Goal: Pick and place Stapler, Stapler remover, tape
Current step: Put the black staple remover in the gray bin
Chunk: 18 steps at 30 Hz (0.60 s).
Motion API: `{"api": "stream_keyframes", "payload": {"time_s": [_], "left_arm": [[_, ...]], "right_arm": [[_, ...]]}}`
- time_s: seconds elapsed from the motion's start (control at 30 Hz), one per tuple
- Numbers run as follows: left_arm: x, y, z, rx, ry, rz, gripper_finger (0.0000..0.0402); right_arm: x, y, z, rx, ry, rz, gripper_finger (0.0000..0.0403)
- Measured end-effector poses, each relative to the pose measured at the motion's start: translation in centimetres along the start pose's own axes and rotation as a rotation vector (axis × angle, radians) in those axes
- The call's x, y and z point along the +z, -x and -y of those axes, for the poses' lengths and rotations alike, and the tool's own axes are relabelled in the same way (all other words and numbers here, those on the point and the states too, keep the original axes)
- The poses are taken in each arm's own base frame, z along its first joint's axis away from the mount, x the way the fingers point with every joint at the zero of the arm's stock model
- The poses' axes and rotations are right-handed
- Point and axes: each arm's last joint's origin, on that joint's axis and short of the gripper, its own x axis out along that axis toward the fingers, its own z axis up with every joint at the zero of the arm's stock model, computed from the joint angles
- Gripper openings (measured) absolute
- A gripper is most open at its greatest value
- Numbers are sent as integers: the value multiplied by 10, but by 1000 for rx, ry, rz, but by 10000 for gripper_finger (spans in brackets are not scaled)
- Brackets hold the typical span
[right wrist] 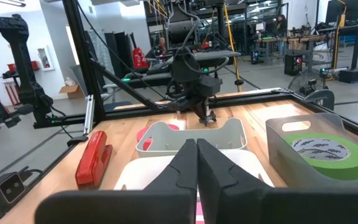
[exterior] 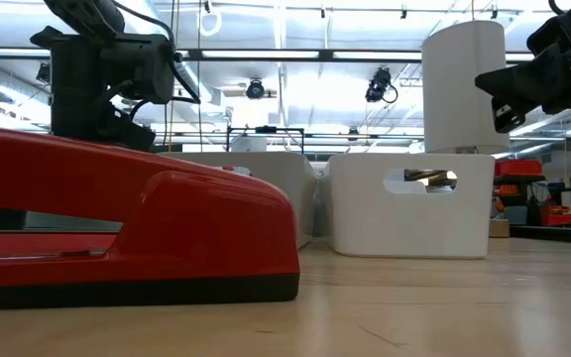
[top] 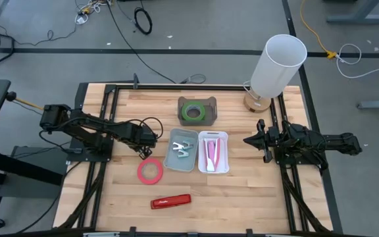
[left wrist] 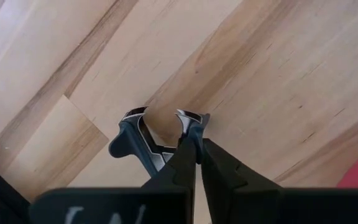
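Pinching a blue staple remover (left wrist: 143, 140), the left gripper (left wrist: 196, 144) sits at the red tape roll's (top: 150, 170) eleven o'clock; right gripper (right wrist: 196, 147) fingers pressed together, empty.

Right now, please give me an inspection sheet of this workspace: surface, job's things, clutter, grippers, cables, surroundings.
Surface: wooden table, inside a dark frame.
Job's things: red stapler lies near the front edge; staple remover is in the left gripper's grip; red tape ring lies flat beside the grey bin; green tape roll sits in a dark tray; white bin holds a pink item.
Clutter: white lamp at the far right corner.
Grippers: left gripper shut on the remover, low over the table; right gripper shut, waiting at the right side.
Cables: several on the floor beyond the table.
Surroundings: workshop benches and equipment.
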Motion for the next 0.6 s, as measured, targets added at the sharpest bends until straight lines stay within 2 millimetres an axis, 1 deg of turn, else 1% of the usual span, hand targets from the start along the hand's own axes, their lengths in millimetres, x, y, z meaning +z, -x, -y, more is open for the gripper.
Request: {"api": "stream_keyframes", "payload": {"time_s": [0.2,0.3,0.5,0.6], "left_arm": [[-1,1,-1,10,-16,-9,10],[-1,5,-2,30,-47,-32,9],[7,20,1,31,-98,-25,8],[15,32,5,5,-125,9,8]], "right_arm": [[0,0,0,0,0,0,4],[0,0,0,0,0,0,4],[0,0,0,0,0,0,4],[0,0,0,0,0,0,4]]}}
